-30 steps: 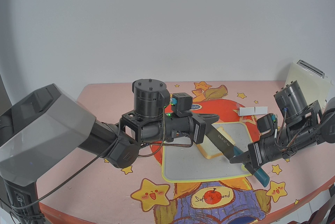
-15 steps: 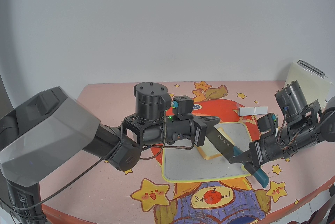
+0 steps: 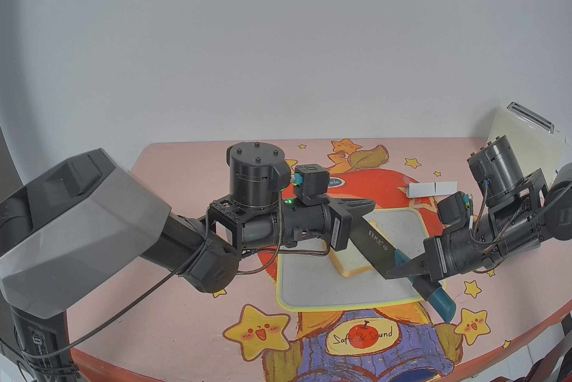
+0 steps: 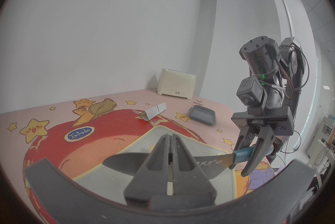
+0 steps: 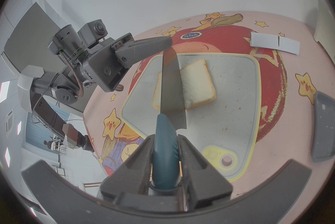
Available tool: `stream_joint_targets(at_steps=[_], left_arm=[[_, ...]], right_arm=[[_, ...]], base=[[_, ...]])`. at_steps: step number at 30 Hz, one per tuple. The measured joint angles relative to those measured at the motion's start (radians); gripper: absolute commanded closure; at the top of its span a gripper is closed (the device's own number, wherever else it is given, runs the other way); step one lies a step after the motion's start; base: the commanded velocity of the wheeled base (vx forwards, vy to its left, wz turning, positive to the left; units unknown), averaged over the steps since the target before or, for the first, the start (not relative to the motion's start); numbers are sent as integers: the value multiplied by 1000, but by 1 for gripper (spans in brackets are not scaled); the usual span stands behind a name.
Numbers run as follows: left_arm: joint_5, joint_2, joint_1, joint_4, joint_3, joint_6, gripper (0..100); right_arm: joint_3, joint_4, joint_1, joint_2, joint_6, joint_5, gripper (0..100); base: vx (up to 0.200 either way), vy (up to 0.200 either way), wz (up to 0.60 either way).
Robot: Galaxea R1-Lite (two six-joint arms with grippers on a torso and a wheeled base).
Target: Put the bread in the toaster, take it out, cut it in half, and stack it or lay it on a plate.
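A slice of white bread (image 3: 348, 263) (image 5: 197, 83) lies on the pale cutting board (image 3: 310, 282) (image 5: 230, 102) at the table's middle. My right gripper (image 3: 406, 270) (image 5: 165, 142) is shut on the teal handle of a knife (image 3: 438, 298) (image 4: 242, 154). The knife's dark blade (image 3: 374, 239) (image 5: 172, 88) crosses over the bread. My left gripper (image 3: 364, 204) (image 4: 171, 139) is shut with nothing in it, and its tips are at the blade's far end above the bread. Whether they touch the blade I cannot tell. The cream toaster (image 3: 529, 134) (image 4: 176, 83) stands at the far right.
A grey rectangular plate (image 4: 202, 114) (image 5: 324, 127) lies on the table to the right of the board, toward the toaster. A folded white card (image 3: 432, 189) (image 5: 275, 43) sits behind the board. The pink table's front edge (image 3: 524, 335) runs close under the right arm.
My right gripper has carried the knife slightly leftward, further across the bread. The left arm has stayed almost still. The bread has stayed on the board.
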Motion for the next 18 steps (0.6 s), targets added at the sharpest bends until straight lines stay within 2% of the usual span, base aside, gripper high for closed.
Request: stream_joint_targets(at_steps=[18], left_arm=[[0, 14, -2, -4, 14, 3, 100]], right_arm=[[-6, 0, -1, 4, 15, 2, 100]], base=[[0, 0, 0]])
